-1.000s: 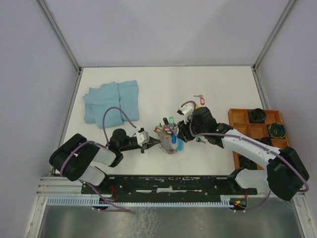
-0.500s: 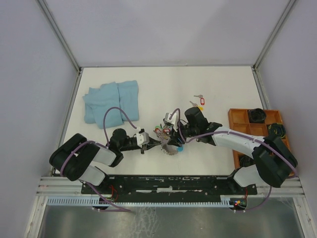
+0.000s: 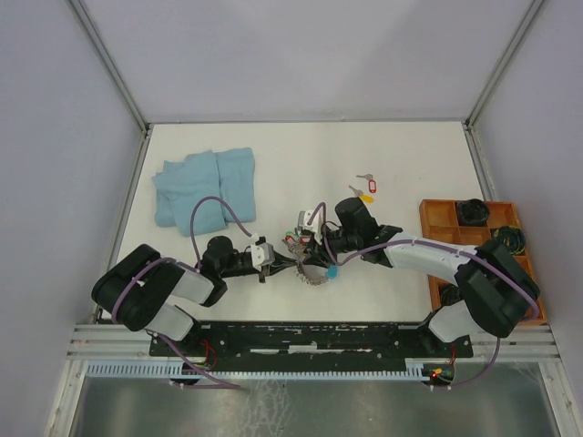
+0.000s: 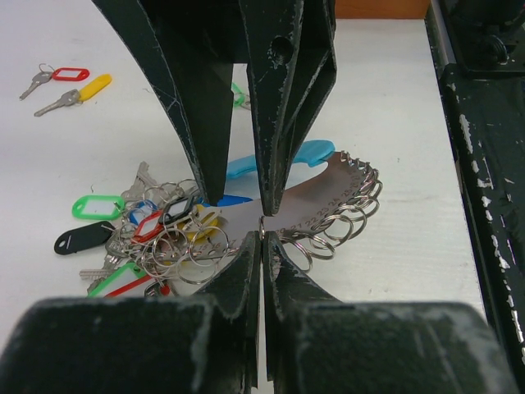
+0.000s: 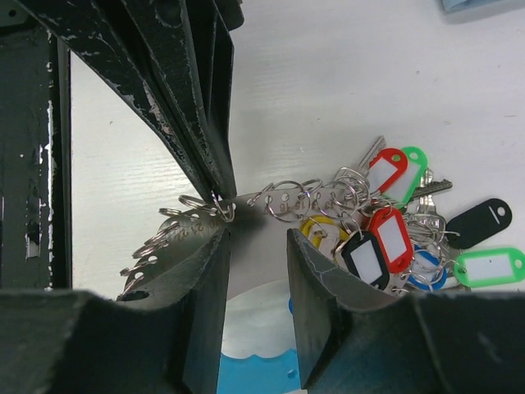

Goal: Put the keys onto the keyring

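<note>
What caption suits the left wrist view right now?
Left end effector pinches a ring on the metal plate's edge; right end effector open above, tagged keys heaped beside it.

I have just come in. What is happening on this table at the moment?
Two robot arms are working on a bunch of tagged keys in the middle of the table. The left claw is shut on a ring at the edge of a silver plate that carries many split rings. The right claw is open and holds nothing, its tips at the same plate. A red-tagged key and a yellow-tagged key lie apart, not yet on any ring.
</note>
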Robot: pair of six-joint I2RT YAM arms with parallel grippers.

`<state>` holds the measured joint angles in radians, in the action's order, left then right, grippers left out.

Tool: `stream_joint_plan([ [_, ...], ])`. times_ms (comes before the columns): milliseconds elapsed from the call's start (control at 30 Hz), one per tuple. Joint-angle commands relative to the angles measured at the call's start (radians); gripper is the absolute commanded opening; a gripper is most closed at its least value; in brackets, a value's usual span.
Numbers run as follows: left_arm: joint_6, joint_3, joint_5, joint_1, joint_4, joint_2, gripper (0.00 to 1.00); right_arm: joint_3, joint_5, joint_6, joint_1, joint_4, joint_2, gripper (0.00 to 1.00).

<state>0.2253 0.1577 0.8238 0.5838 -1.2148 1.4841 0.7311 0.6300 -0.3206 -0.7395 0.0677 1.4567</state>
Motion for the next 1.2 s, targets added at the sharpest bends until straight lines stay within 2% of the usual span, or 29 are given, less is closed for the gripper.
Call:
stream_joint_plan([
  [0, 0.010, 0.026, 0.035, -0.002, -0.085, 0.013, 0.03, 0.043, 0.057, -0.018, -0.008, 0.041, 0.011, 0.42],
  [267, 0.003, 0.027, 0.034, -0.002, -0.094, 0.019, 0.03, 0.045, 0.080, -0.025, -0.020, 0.047, 0.014, 0.41],
  [467, -0.007, 0.025, 0.042, -0.002, -0.110, 0.021, 0.03, 0.047, 0.077, -0.028, -0.026, 0.055, 0.025, 0.32],
  [600, -0.010, 0.024, 0.045, -0.002, -0.114, 0.025, 0.03, 0.056, 0.080, -0.029, -0.029, 0.055, 0.038, 0.22],
  [700, -0.010, 0.025, 0.043, -0.002, -0.114, 0.025, 0.03, 0.060, 0.074, -0.034, -0.031, 0.043, 0.035, 0.09],
  [733, -0.010, 0.025, 0.042, -0.002, -0.113, 0.025, 0.03, 0.062, 0.068, -0.032, -0.031, 0.035, 0.034, 0.02],
  [933, 0.015, 0.034, 0.028, -0.003, -0.050, 0.013, 0.04, 0.098, 0.020, -0.054, -0.035, -0.080, 0.000, 0.01],
  [1167, 0.041, 0.048, 0.023, -0.002, 0.018, 0.001, 0.09, 0.093, -0.007, -0.075, -0.044, -0.097, -0.056, 0.01],
])
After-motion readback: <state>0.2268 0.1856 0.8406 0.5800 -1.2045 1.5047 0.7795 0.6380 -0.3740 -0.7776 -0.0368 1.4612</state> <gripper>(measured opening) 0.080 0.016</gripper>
